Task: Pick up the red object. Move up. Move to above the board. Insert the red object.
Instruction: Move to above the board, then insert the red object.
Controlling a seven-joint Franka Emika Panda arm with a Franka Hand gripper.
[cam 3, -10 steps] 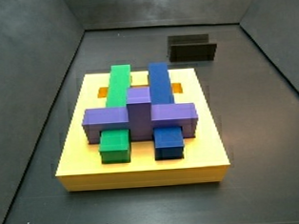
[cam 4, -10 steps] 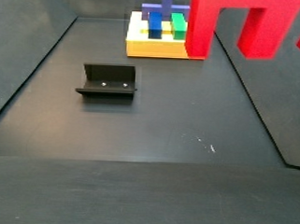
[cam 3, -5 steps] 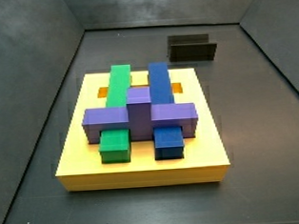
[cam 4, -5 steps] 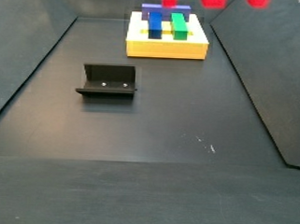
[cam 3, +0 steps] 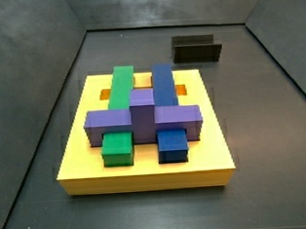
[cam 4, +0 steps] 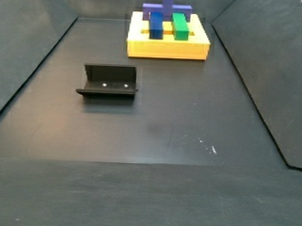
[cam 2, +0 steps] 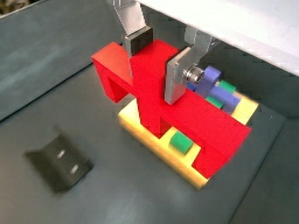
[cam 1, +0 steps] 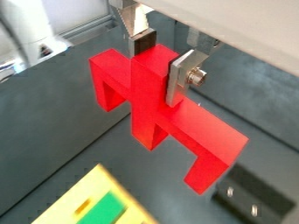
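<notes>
My gripper [cam 1: 159, 63] is shut on the red object [cam 1: 158, 109], a large red piece with prongs, and shows only in both wrist views [cam 2: 156, 59]. The red object [cam 2: 163, 109] hangs high above the yellow board [cam 2: 155, 137]. The board [cam 3: 146, 171] carries green [cam 3: 120, 84], blue [cam 3: 163, 82] and purple [cam 3: 142, 118] pieces. It also shows at the far end in a side view [cam 4: 168, 49]. Neither the gripper nor the red object shows in the side views.
The fixture, a dark L-shaped bracket, stands on the dark floor beyond the board in a side view [cam 3: 198, 50] and to the left in a side view [cam 4: 108, 82]. It also shows in both wrist views [cam 2: 59, 158] [cam 1: 260, 194]. Grey walls enclose the floor.
The red object, held at the top right of a side view 1.0 s ago, has moved level out of that view. The board and fixture have not moved.
</notes>
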